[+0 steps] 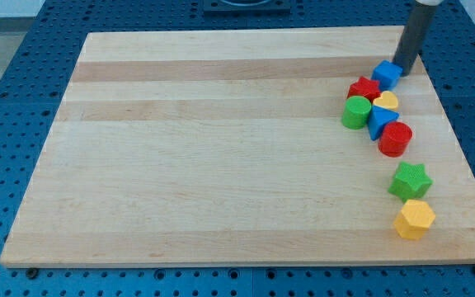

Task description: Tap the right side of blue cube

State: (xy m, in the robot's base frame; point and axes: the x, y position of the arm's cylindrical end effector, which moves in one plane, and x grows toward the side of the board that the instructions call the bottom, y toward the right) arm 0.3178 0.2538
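The blue cube (387, 73) sits near the view's upper right on the wooden board (221, 148). My tip (402, 72) stands right beside the cube's right side, touching it or nearly so. The dark rod rises from there out of the view's top.
Below the blue cube lies a tight cluster: a red star (364, 88), a yellow heart (386, 101), a green cylinder (355, 112), a blue triangle (379, 120) and a red cylinder (396, 139). Lower down are a green star (409, 180) and a yellow hexagon (414, 219).
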